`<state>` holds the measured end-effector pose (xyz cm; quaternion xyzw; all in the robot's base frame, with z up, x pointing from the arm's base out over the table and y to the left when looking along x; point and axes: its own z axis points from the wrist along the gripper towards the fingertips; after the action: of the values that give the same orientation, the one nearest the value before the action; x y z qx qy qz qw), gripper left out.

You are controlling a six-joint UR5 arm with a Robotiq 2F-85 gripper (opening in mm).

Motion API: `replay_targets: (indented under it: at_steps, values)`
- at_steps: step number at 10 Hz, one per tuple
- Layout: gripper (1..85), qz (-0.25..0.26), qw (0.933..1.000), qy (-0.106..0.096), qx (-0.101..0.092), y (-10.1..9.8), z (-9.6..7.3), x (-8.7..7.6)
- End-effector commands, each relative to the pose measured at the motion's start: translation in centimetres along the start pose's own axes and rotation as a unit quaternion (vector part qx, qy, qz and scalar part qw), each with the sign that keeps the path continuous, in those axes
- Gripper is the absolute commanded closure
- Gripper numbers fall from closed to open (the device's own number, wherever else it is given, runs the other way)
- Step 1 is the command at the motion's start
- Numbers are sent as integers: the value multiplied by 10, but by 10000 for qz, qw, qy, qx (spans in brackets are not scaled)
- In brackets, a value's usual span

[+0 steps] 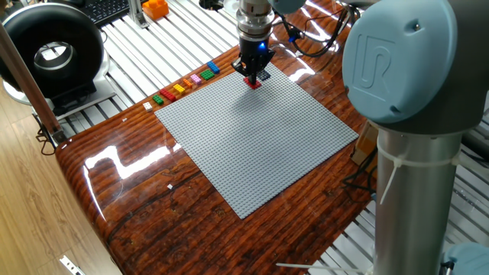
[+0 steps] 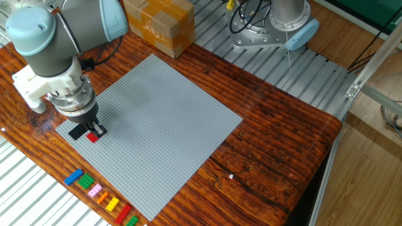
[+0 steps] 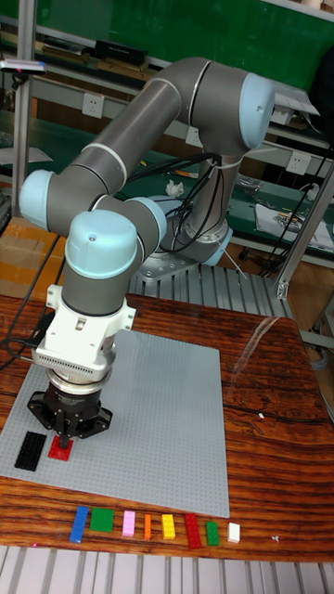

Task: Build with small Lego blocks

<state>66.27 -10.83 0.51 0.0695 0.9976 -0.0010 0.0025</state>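
My gripper [image 1: 252, 75] points straight down over the near-corner area of the grey baseplate [image 1: 260, 145]. Its fingers are closed, with their tips on top of a small red Lego block [image 2: 92, 137] that rests on the plate's studs, also seen as the red block [image 3: 62, 452]. A flat black block [image 2: 76, 131] lies on the plate right beside it, the same black block [image 3: 33, 450] showing left of the fingers. Several loose small blocks [image 3: 148, 526] in blue, green, pink, orange, yellow and red lie in a row on the table beside the plate's edge; that row [image 1: 186, 82] is left of the gripper.
A cardboard box [image 2: 158, 25] stands past the plate's far corner. The arm's base [image 2: 276, 28] sits on the slatted metal surface behind. An orange object [image 1: 155, 8] and a black round device [image 1: 50, 50] lie off the wooden tabletop.
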Motion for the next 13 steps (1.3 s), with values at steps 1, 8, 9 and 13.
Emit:
replay_targets:
  at_steps: [1,8,9,13]
  values:
    - [847,-25,10000,-83,-36,-2,5,-4]
    - [847,17,9998,121,163,-10,-5,6]
    - [847,16,9998,114,162,-10,-5,5]
    - [847,-25,10000,-78,-12,-5,4,-4]
